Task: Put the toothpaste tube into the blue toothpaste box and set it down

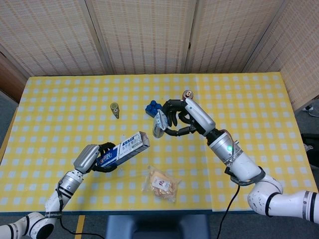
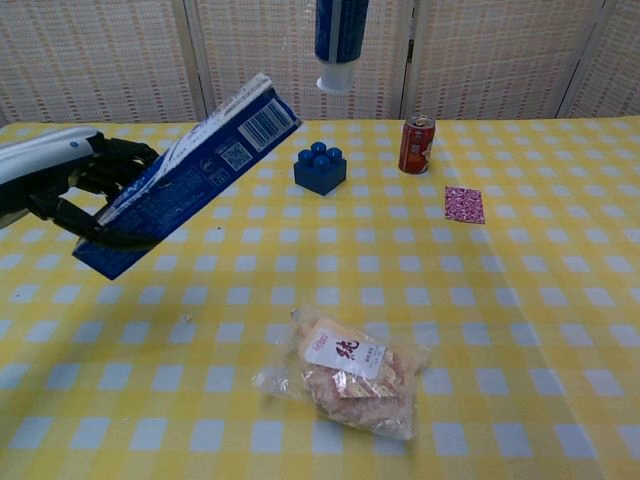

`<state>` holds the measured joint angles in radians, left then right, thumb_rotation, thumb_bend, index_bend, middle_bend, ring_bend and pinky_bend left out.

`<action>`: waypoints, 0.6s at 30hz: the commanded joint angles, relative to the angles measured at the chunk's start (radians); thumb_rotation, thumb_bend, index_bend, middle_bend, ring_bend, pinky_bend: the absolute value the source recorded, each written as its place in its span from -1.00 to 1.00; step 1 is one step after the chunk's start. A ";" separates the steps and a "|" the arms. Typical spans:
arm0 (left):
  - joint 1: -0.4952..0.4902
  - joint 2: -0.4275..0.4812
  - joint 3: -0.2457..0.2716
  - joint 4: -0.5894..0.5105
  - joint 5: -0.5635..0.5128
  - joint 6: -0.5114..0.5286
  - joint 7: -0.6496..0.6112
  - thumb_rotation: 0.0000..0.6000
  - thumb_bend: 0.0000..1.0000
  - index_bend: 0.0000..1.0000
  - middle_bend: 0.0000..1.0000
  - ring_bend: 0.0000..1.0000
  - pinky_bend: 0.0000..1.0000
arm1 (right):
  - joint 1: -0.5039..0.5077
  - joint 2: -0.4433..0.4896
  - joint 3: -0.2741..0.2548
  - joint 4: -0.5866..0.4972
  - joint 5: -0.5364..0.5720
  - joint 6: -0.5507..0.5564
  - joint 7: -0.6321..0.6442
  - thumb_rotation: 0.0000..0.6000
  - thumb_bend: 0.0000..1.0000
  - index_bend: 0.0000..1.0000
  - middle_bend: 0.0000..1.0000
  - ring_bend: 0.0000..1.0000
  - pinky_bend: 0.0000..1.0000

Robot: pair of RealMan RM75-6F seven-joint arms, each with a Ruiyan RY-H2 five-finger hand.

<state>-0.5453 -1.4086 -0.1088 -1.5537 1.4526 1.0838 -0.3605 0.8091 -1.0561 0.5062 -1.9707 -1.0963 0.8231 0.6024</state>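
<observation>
My left hand (image 1: 93, 157) (image 2: 70, 186) grips the lower end of the blue toothpaste box (image 1: 124, 148) (image 2: 190, 172), held off the table with its open end tilted up and to the right. My right hand (image 1: 185, 115) holds the toothpaste tube (image 1: 159, 123) (image 2: 339, 38) above the table, cap end toward the box mouth. In the head view a small gap separates the tube's cap from the box's open end. In the chest view only the tube's lower part shows, hanging cap down at the top edge; the right hand is out of that frame.
On the yellow checked table (image 1: 65, 114) lie a blue toy brick (image 2: 320, 167), a red can (image 2: 416, 145), a small pink packet (image 2: 464, 203), a clear snack bag (image 1: 161, 184) (image 2: 346, 373) near the front, and a small round object (image 1: 115, 109) at the back left.
</observation>
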 commanded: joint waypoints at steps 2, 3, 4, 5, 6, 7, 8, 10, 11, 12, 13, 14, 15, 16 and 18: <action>-0.007 -0.008 -0.006 0.005 -0.005 -0.008 -0.034 1.00 -0.55 -0.12 0.45 0.12 0.19 | 0.023 -0.014 0.015 -0.015 0.030 -0.004 -0.008 1.00 0.53 0.79 0.37 0.35 0.99; -0.008 -0.010 -0.008 0.005 -0.007 -0.008 -0.051 1.00 -0.55 -0.12 0.45 0.12 0.19 | 0.030 -0.019 0.018 -0.017 0.038 -0.006 -0.012 1.00 0.53 0.79 0.37 0.35 0.99; -0.008 -0.011 -0.012 0.004 -0.009 -0.007 -0.066 1.00 -0.55 -0.12 0.45 0.12 0.19 | 0.036 -0.024 0.018 -0.017 0.043 -0.007 -0.017 1.00 0.53 0.78 0.37 0.35 0.99; -0.008 -0.012 -0.015 0.003 -0.011 -0.005 -0.082 1.00 -0.55 -0.12 0.45 0.12 0.19 | 0.042 -0.030 0.017 -0.017 0.048 -0.006 -0.023 1.00 0.53 0.78 0.37 0.35 0.99; -0.008 -0.013 -0.018 0.001 -0.008 -0.002 -0.106 1.00 -0.55 -0.12 0.45 0.12 0.19 | 0.049 -0.041 0.017 -0.016 0.055 -0.004 -0.030 1.00 0.54 0.78 0.37 0.35 0.99; -0.009 -0.012 -0.019 -0.001 -0.004 0.000 -0.125 1.00 -0.56 -0.12 0.45 0.12 0.19 | 0.055 -0.049 0.018 -0.015 0.061 -0.003 -0.032 1.00 0.54 0.78 0.37 0.35 0.99; -0.009 -0.011 -0.019 -0.003 0.001 0.002 -0.142 1.00 -0.56 -0.12 0.45 0.12 0.19 | 0.060 -0.057 0.019 -0.014 0.066 -0.001 -0.034 1.00 0.54 0.79 0.37 0.35 0.99; -0.009 -0.011 -0.017 -0.005 0.015 0.009 -0.167 1.00 -0.56 -0.12 0.45 0.12 0.19 | 0.073 -0.076 0.021 -0.008 0.075 0.002 -0.040 1.00 0.53 0.78 0.37 0.36 0.99; -0.010 -0.011 -0.016 -0.005 0.019 0.012 -0.172 1.00 -0.56 -0.11 0.45 0.12 0.19 | 0.077 -0.084 0.023 -0.005 0.079 0.005 -0.041 1.00 0.53 0.78 0.37 0.35 0.99; -0.010 -0.012 -0.016 -0.006 0.022 0.015 -0.179 1.00 -0.56 -0.11 0.45 0.12 0.19 | 0.083 -0.093 0.026 -0.003 0.084 0.007 -0.041 1.00 0.53 0.78 0.37 0.35 0.99; -0.010 -0.011 -0.016 -0.007 0.024 0.017 -0.185 1.00 -0.56 -0.11 0.45 0.12 0.19 | 0.086 -0.098 0.028 -0.002 0.086 0.009 -0.041 1.00 0.53 0.78 0.37 0.35 0.99; -0.011 -0.010 -0.016 -0.009 0.026 0.018 -0.191 1.00 -0.56 -0.11 0.45 0.12 0.19 | 0.088 -0.103 0.030 -0.001 0.087 0.012 -0.040 1.00 0.53 0.78 0.37 0.35 0.99; -0.010 -0.008 -0.017 -0.011 0.029 0.024 -0.200 1.00 -0.56 -0.11 0.45 0.12 0.19 | 0.089 -0.109 0.034 0.000 0.086 0.017 -0.038 1.00 0.53 0.78 0.36 0.35 0.99; -0.009 -0.006 -0.018 -0.014 0.033 0.030 -0.208 1.00 -0.56 -0.11 0.45 0.12 0.19 | 0.088 -0.114 0.037 0.000 0.085 0.022 -0.034 1.00 0.53 0.79 0.37 0.35 0.99; -0.005 -0.001 -0.016 -0.022 0.040 0.042 -0.227 1.00 -0.56 -0.11 0.45 0.12 0.19 | 0.084 -0.125 0.046 0.002 0.081 0.033 -0.014 1.00 0.53 0.78 0.37 0.35 0.99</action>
<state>-0.5527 -1.4130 -0.1253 -1.5705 1.4876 1.1181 -0.5783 0.8954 -1.1730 0.5454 -1.9705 -1.0125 0.8490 0.5765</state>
